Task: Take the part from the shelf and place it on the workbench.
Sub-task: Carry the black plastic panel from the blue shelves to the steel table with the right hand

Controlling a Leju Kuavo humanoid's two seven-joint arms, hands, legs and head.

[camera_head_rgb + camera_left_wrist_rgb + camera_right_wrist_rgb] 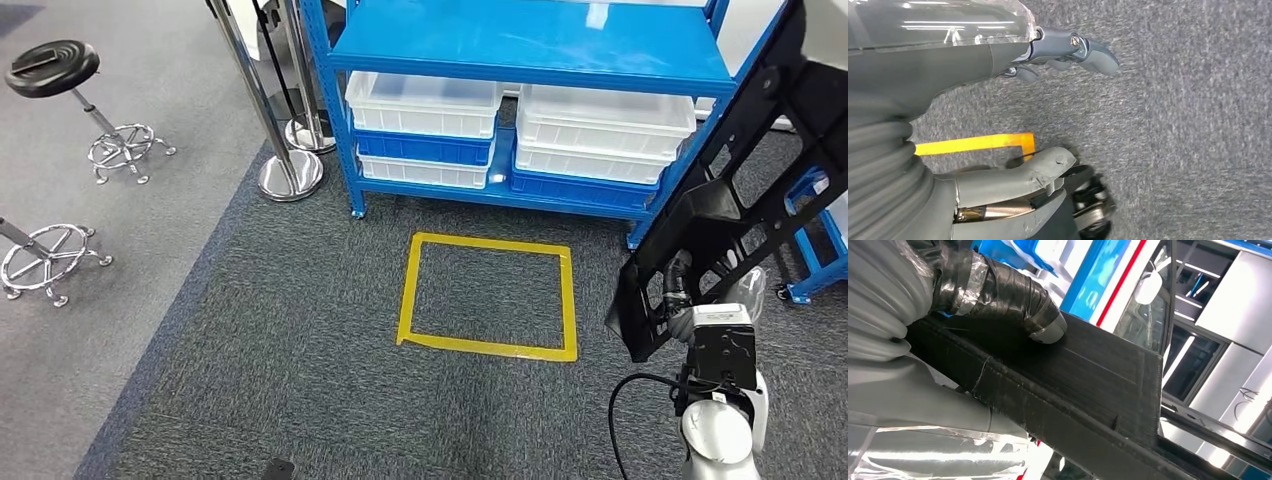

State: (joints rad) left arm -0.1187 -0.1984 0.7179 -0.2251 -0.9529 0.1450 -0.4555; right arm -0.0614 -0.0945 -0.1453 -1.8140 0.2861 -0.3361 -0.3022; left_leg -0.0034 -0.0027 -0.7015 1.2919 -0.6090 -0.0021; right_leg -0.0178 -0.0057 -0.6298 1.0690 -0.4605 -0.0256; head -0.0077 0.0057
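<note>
Holding big black part (730,170) up in right hand (690,300), near right end of blue shelf (530,45). Part tilting, long end sticking up high past shelf edge. Thumb (1018,300) pressing flat on part, clamping it tight. Left hand (998,115) hanging over grey carpet (1188,125), fingers (1088,47) apart, holding nothing. Yellow tape square (488,295) lying on carpet in front of shelf. White bins (425,105) sitting on low shelf board. Two stools (60,70) standing well apart from shelf.
</note>
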